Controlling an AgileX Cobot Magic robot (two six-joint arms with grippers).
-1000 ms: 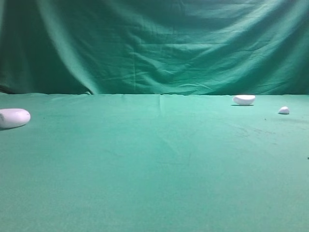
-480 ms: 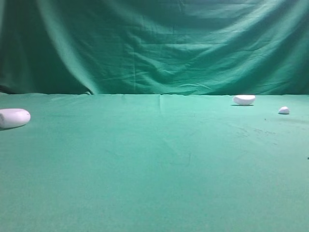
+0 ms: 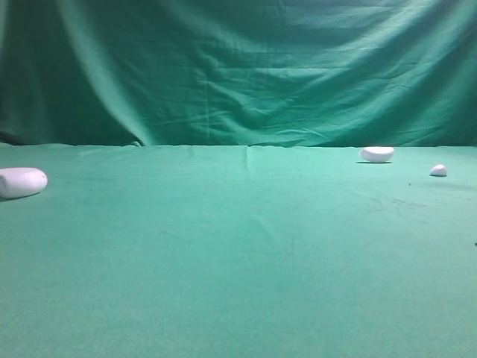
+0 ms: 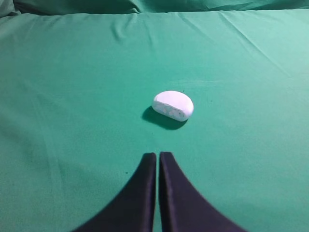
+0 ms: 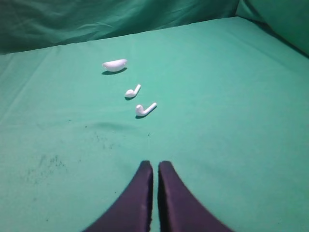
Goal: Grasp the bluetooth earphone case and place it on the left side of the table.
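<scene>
Green cloth covers the counter (image 3: 246, 253) and drapes as a creased backdrop (image 3: 246, 67) behind it. The bluetooth earphone case (image 3: 21, 182) lies at the far-left edge. Left fingers (image 4: 147, 166) and right fingers (image 5: 145, 174) are both pressed together, holding nothing.

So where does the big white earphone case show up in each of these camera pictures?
Exterior high: the bluetooth earphone case lies at the far left edge, on the table.
Left wrist: it lies mid-picture, just beyond the shut left gripper.
Right wrist: not in it.
Shared landmark: the table's green cloth.
</scene>
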